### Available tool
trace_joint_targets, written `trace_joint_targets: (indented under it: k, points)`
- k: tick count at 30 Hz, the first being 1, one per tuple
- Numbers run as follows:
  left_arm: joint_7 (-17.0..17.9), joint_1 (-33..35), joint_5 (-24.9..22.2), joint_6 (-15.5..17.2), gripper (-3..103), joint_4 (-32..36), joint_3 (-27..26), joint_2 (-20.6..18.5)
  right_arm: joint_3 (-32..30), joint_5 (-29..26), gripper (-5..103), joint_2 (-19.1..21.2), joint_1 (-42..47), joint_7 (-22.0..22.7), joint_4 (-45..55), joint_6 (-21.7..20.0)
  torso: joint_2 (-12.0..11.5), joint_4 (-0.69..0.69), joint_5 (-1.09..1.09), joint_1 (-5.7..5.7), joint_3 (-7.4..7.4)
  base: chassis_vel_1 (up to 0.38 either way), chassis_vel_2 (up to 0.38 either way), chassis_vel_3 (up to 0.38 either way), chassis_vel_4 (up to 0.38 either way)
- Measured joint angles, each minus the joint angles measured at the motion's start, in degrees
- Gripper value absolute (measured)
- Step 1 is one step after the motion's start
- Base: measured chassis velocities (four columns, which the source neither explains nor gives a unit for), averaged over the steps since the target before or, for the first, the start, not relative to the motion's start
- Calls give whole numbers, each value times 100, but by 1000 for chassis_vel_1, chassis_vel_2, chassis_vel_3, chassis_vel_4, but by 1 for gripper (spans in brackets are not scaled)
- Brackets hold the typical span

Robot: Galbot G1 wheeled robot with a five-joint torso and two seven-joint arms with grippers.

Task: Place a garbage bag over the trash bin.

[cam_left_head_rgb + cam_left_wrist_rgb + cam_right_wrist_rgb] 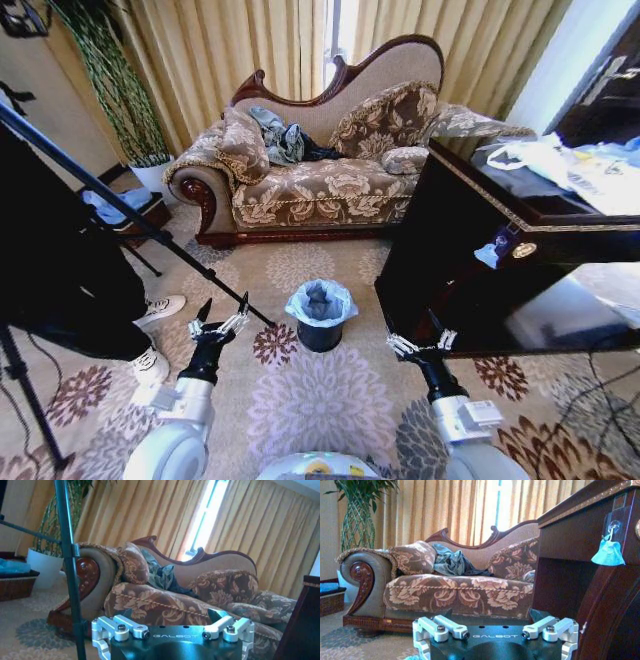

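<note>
Nearest, the left gripper [222,312] hovers low over the carpet with fingers spread and empty; the right gripper [421,344], beside the desk [440,250], is also open and empty. Between them, slightly beyond, stands the trash bin [320,332], the garbage bag [321,301] already draped over its rim. The film looks light, soft and slippery, best pinched at the rim. A tripod and a person stand leftward; the sofa [320,180] sits beyond.

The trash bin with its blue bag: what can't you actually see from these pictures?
- Trash bin, head view: its inside and bottom, hidden by the garbage bag.
- Bin's far side: hidden behind the bin itself.
- Right gripper: open, holding nothing.
- Left gripper: open, holding nothing.
</note>
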State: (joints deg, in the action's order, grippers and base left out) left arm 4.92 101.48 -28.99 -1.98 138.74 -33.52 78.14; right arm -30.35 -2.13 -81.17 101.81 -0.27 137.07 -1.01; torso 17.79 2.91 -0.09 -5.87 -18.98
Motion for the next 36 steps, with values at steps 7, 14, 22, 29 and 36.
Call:
trace_joint_targets:
  k: [7,14,22,29,36]
  points:
    - [14,-7,-2,10,100,2,-4,-4,8,-19,100,8,-15,1,0,0,0,0,-1,0,0,0,0,0,0]
    - [20,-18,-15,19,100,2,-7,-15,14,-31,100,17,-26,4,-5,-1,-1,0,0,0,0,0,0,0,0]
    - [24,-24,-27,23,100,-2,-8,-21,19,-39,100,23,-32,8,-13,-4,-1,0,-1,0,0,0,0,0,0]
    - [26,-26,-31,26,100,-5,-8,-23,20,-42,100,25,-35,9,-16,-7,-1,0,0,0,0,0,0,0,0]
    - [27,-26,-34,29,100,-9,-9,-26,20,-45,100,27,-36,9,-20,-11,-1,0,-1,0,0,0,0,0,0]
